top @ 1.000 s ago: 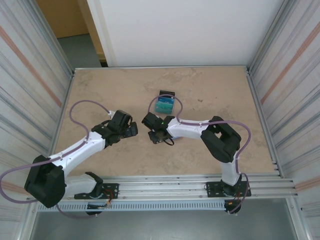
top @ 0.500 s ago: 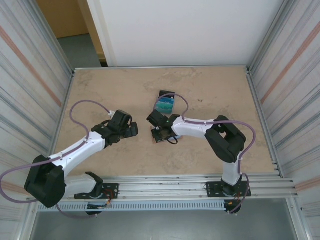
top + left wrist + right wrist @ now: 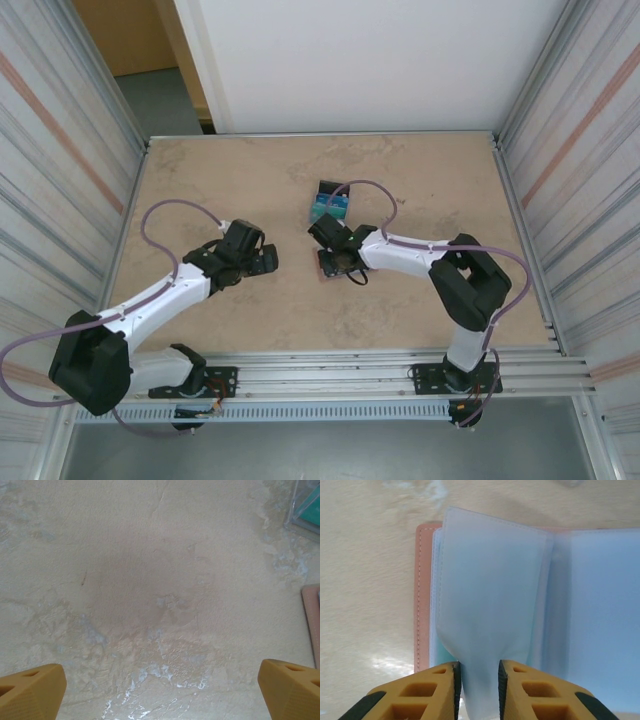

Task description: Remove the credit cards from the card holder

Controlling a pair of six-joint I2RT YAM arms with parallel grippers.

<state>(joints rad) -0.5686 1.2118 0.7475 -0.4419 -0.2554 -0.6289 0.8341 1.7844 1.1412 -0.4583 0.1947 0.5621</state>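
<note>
You are dealing with a light, floppy card holder (image 3: 580,595). It lies open on the table (image 3: 200,180), near the middle, under the right claw (image 3: 477,672). Its translucent pocket leaf (image 3: 490,590) is soft and slick, so it will likely bend and drag the whole wallet rather than stay put. A clear plastic box with teal, blue and black contents sits just beyond the holder, toward the far edge. It looks stiff and smooth.

A teal sliver (image 3: 445,655) under the lifted leaf may be a card inside. If so, take it by its exposed short edge and hold the salmon cover (image 3: 422,595) down with the other claw.

Your right arm reaches in across the table with the wrist tipped down and the claw low. Its jaws are pinched together on the lower edge of that leaf, which curls up between them.

Your left arm is bent, and the left claw (image 3: 160,690) hovers over bare table just left of the holder. Its jaws are wide apart and hold nothing.
</note>
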